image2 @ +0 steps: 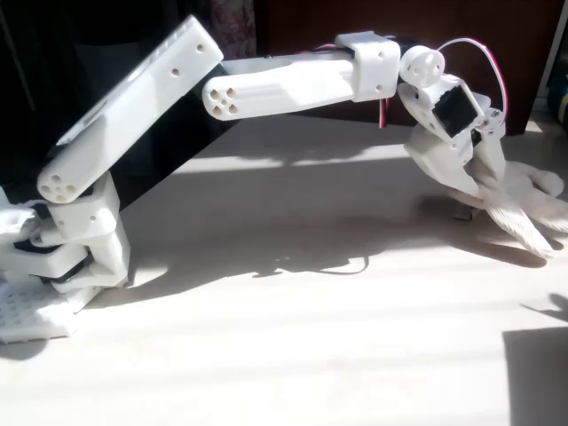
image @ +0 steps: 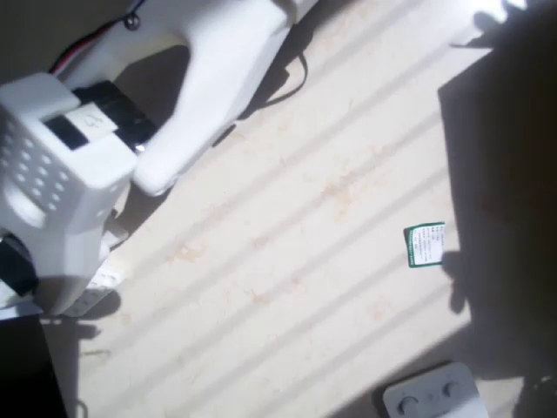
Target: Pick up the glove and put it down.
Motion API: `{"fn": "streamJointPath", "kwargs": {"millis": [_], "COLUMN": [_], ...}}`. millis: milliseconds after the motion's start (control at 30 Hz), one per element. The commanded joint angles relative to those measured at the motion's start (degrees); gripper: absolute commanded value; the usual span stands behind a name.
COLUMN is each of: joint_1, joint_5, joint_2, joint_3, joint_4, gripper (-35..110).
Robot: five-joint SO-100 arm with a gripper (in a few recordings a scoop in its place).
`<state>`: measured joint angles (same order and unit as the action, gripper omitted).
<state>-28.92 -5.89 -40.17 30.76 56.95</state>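
Observation:
In the fixed view the cream knit glove (image2: 525,213) lies at the far right of the table, its stubby fingers splayed towards the right edge. My white gripper (image2: 477,197) reaches down onto its left end and looks shut on the fabric, which is bunched up between the jaws. The rest of the glove rests on or just above the tabletop, with a shadow below it. In the overhead view the white arm (image: 104,131) covers the upper left corner.
A small green-and-white card (image: 425,245) lies right of centre in the overhead view. A grey flat device with two round buttons (image: 433,396) sits at the bottom edge. The arm's base (image2: 53,275) stands at the left. Deep shadow covers the overhead view's right side.

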Motion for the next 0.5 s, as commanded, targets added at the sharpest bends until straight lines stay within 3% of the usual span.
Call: {"fn": "streamJointPath", "kwargs": {"millis": [0, 467], "joint_1": [3.78, 24.61], "joint_5": [0.09, -4.04], "joint_2": [-7.47, -15.21], "joint_3": [-2.20, -1.58], "joint_4": [3.43, 15.38], "gripper": [0, 0]}}
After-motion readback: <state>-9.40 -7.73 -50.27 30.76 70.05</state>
